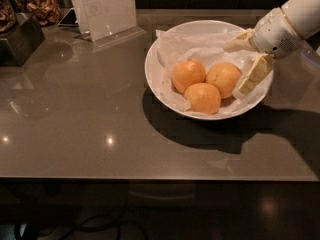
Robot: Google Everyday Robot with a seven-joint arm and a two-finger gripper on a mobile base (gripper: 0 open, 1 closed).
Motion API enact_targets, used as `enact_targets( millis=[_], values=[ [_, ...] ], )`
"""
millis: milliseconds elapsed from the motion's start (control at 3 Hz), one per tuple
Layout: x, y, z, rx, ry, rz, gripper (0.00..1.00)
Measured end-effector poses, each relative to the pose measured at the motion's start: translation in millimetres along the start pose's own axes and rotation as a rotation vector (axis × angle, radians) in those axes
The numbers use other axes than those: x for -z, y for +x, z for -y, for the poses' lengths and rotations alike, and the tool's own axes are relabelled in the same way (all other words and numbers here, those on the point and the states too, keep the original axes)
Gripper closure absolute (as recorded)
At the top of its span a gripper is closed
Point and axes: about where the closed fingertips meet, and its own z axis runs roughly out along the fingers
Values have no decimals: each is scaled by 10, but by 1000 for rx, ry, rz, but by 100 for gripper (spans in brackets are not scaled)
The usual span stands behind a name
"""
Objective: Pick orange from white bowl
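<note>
Along the near edge the counter (100, 149) is showing only glints of light and, further right, the bowl's dark shadow; further in, right of the middle and nearer the far edge, the bowl (152, 79) is sitting upright with 1 crinkled liner (185, 44) lying inside it. 3 oranges are resting on the liner, touching one another in a cluster: the front orange (202, 98) is lying closest to the near edge, with the left orange (188, 75) and the right orange (223, 79) side by side behind it.

At the bowl's right rim, toward the counter's right edge, the gripper (248, 58) is reaching in from the right; its jaws are standing wide apart and holding nothing; 1 finger (239, 40) is hanging over the liner on the far side; the other finger (254, 74) is dipping inside the rim just beside the right orange, and whether it is touching the fruit I cannot tell.

The approach is looking nearly done; all 3 oranges are lying in the bowl, none gripped or lifted; closing round 1 of them, most likely the right orange, and lifting it out are remaining.

By the far edge, left of the bowl, 1 stand (107, 9) is standing upright; at the far-left corner 1 box (17, 39) is sitting; counting up: 1 bowl, 1 liner, 3 oranges, 1 gripper with 2 fingers, 1 stand, 1 box.
</note>
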Motion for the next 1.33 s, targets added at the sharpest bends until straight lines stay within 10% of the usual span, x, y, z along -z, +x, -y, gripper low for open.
enact_targets(
  millis=[1333],
  values=[
    [-376,67,43,-20,-111,65,4]
  ],
)
